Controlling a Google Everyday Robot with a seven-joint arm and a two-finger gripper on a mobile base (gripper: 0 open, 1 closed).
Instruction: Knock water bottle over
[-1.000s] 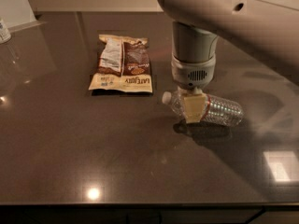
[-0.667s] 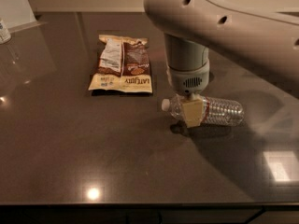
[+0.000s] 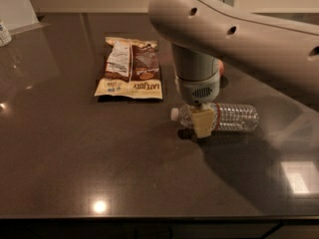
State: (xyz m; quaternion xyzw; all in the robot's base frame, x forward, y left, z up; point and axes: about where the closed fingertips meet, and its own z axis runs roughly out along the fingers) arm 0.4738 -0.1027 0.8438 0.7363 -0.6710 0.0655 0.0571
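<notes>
The water bottle (image 3: 232, 117) lies on its side on the dark countertop (image 3: 75, 158), white cap pointing left, base to the right. It is clear and ribbed, with a red-edged band near the gripper. My gripper (image 3: 202, 123) hangs straight down from the grey wrist (image 3: 197, 83) and sits right in front of the bottle's neck end, covering part of it. The large arm link (image 3: 239, 31) crosses the upper right of the view.
A flat snack bag (image 3: 130, 68) lies to the left and behind the bottle. A small reddish patch (image 3: 221, 68) shows behind the wrist. A white object (image 3: 4, 33) stands at the far left edge. The counter's front edge (image 3: 149, 217) runs along the bottom.
The arm link has swung further across the view and the gripper has shifted slightly nearer and left along the bottle. The bottle stays lying on its side.
</notes>
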